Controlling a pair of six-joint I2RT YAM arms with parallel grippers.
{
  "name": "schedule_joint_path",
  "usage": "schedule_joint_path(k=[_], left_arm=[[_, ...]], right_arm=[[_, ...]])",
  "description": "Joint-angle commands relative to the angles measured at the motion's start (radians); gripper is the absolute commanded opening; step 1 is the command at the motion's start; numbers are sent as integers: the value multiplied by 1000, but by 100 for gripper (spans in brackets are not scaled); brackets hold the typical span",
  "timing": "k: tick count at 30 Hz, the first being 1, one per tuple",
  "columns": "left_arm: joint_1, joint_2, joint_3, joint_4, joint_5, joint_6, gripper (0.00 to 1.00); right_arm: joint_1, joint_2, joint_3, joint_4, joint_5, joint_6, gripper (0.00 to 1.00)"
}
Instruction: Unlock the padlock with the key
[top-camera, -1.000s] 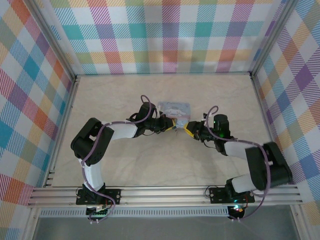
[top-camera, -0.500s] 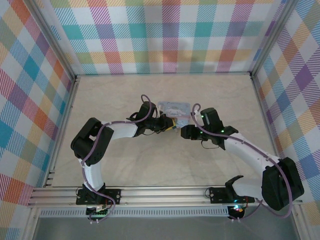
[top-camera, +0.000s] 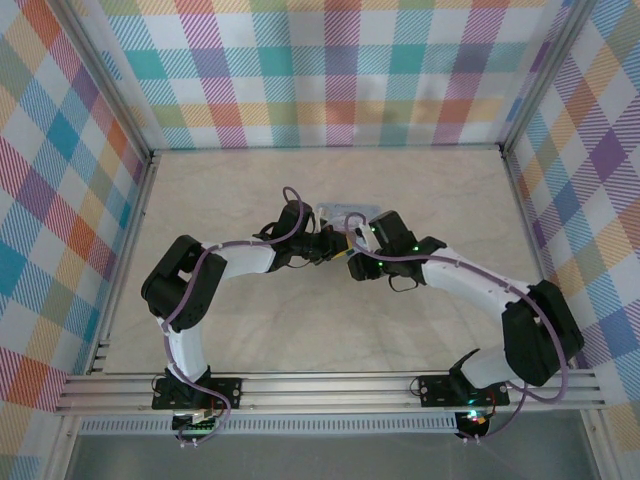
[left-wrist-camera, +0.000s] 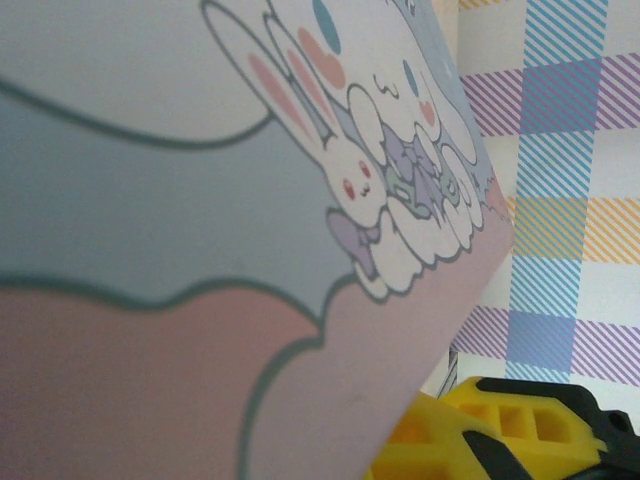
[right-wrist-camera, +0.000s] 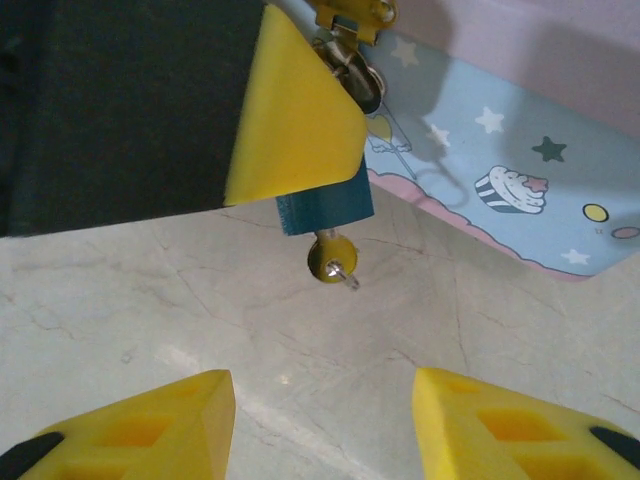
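Observation:
The pale-blue tin (top-camera: 348, 211) stands mid-table; its side with stars and a cupcake (right-wrist-camera: 500, 150) and its cartoon lid (left-wrist-camera: 200, 150) fill the wrist views. A small blue-bodied padlock (right-wrist-camera: 325, 208) hangs by a silver shackle from the tin's gold clasp (right-wrist-camera: 350, 12). The key (right-wrist-camera: 331, 259), with a yellowish head, sticks out of its underside. My left gripper (top-camera: 342, 246) is shut on the padlock, one yellow fingertip (right-wrist-camera: 290, 110) covering the body's top. My right gripper (right-wrist-camera: 320, 430) is open just below the key and apart from it.
Bare marble tabletop (right-wrist-camera: 200, 300) lies under the right gripper. Checked walls (top-camera: 340, 70) enclose the table on three sides. A rail (top-camera: 330, 385) runs along the near edge. Both arms meet at the tin's front.
The right arm has swung left along the tin's front, to below the padlock, and its jaws have widened. The left arm and the tin have stayed put.

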Motion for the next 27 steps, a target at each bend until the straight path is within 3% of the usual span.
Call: schedule_joint_path(k=[1, 27], left_arm=[[-8, -45, 31, 12, 37, 1, 5], [-7, -44, 42, 16, 50, -3, 5]], right_arm=[[9, 25, 45, -12, 42, -49, 50], [40, 186, 150, 14, 123, -116, 41]])
